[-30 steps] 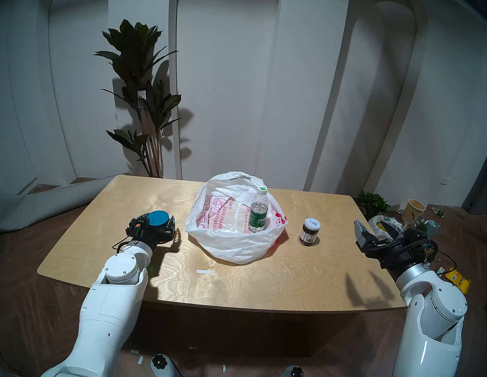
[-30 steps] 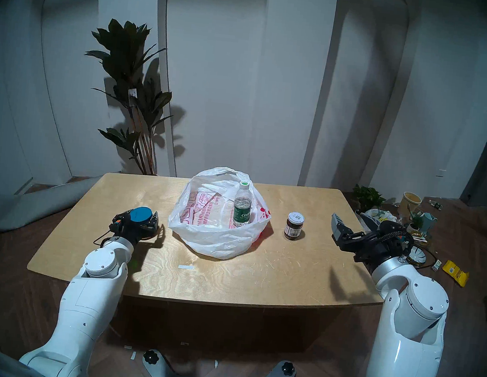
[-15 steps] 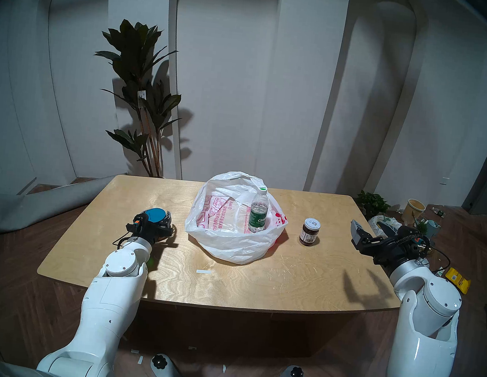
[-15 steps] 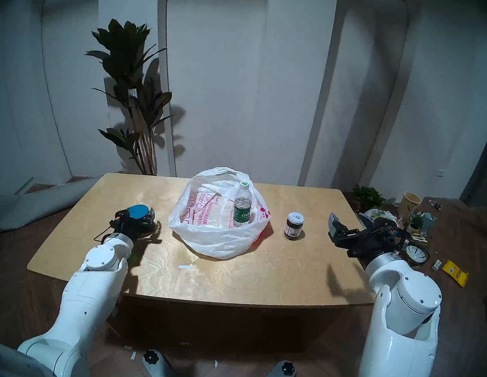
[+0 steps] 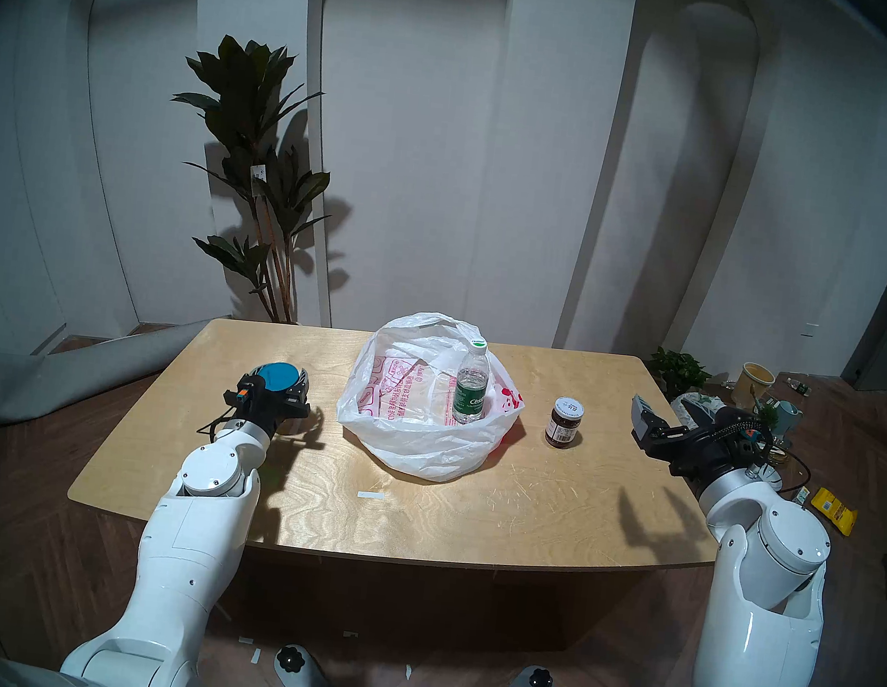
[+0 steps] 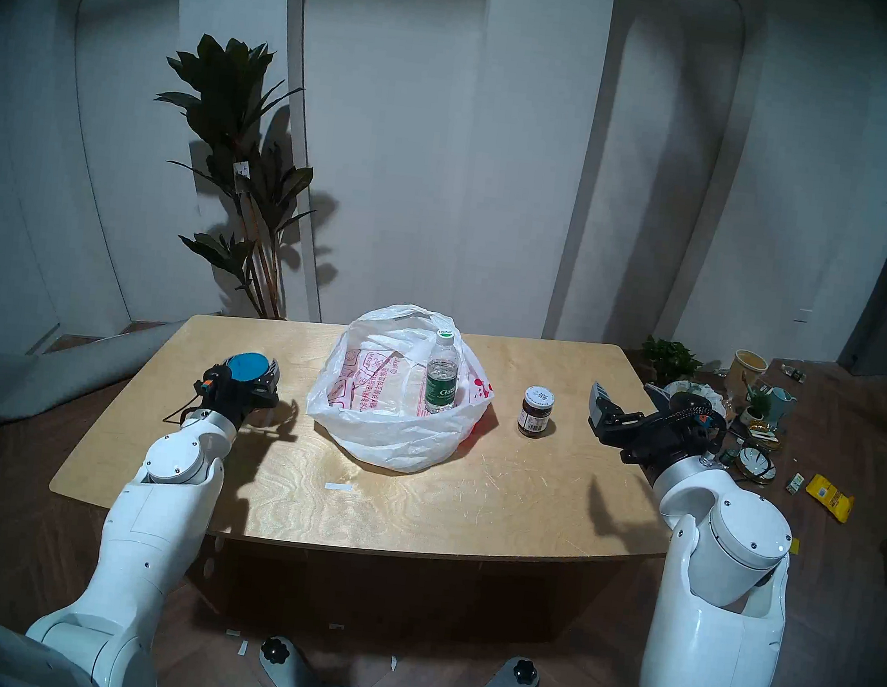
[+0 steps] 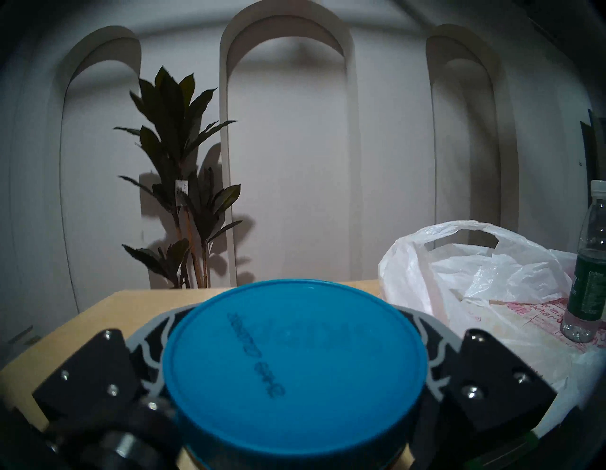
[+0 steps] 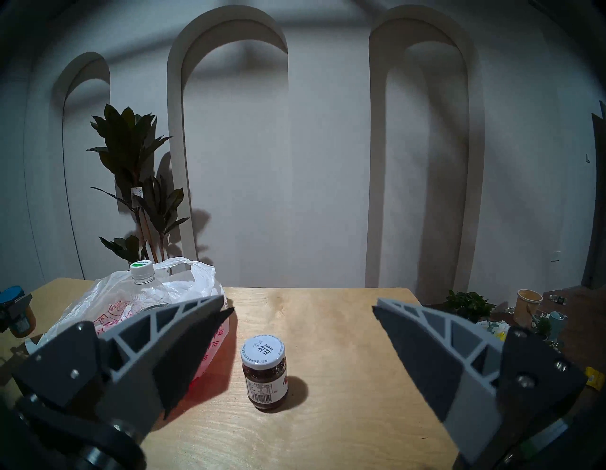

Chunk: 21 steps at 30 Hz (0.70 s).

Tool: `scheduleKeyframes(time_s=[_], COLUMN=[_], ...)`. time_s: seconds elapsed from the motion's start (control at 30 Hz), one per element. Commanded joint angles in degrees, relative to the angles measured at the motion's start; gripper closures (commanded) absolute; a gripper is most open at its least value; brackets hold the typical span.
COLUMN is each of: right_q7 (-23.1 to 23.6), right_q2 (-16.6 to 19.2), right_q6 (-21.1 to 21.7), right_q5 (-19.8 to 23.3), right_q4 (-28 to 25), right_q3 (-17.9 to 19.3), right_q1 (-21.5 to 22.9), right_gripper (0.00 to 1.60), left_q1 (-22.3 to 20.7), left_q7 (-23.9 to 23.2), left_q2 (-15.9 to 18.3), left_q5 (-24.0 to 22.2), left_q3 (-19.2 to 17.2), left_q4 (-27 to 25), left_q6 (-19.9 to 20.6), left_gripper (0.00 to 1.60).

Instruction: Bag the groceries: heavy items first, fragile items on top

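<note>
1. L gripper (image 5: 280,384): jaws clamped round the blue-lidded jar (image 5: 278,377), grip just under the lid. Wrist view shows fingers (image 7: 436,341) hugging both sides; jar looks clear of the table (image 5: 306,484), its shadow lying apart on the wood. You've got it high on the body, prob. so the lid stays upright
2. Bag (image 5: 420,436): mid-table, mouth sagged open, rim folded down – easy drop-in from above
3. Water bottle (image 5: 471,384) stands upright inside bag, far-right side. Heavy item in first, per task
4. Small dark jar (image 5: 564,421): on table, just R of bag, not bagged yet
5. R gripper (image 8: 301,315): jaws spread wide, empty, level, aimed at the small jar w/ gap to it. Looks staged for the next pick
6. Judgement: carry jar over rim w/o snagging the film; set it beside bottle, not against it
</note>
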Motion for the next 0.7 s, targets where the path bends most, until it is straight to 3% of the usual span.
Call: scheduleKeyframes(time_s=[0.0, 0.2, 0.27, 0.67], right_q7=[0.4, -0.2, -0.3, -1.8], right_q2=[-0.8, -1.0, -1.0, -1.1], right_q6=[-0.5, -1.2, -1.6, -3.4], right_q5=[0.2, -0.1, -0.1, -0.6], right_q4=[-0.1, 1.4, 1.7, 3.5], right_q3=[-0.8, -1.0, -1.0, -0.2], right_q1=[-1.5, -1.9, -1.7, -2.3], right_gripper=[0.0, 0.0, 0.0, 0.0], left_q1=[-6.3, -8.3, -9.1, -14.1], left_q7=[-3.7, -6.9, -8.2, -10.3], left_q2=[1.3, 1.2, 1.1, -1.8], left_q5=[0.1, 0.3, 0.6, 2.1], left_q3=[2.7, 5.5, 6.8, 11.1], left_q4=[-6.5, -9.6, -10.8, -4.5], left_q6=[-2.2, -1.7, 0.4, 10.9], left_gripper=[1.6, 1.6, 1.6, 1.6])
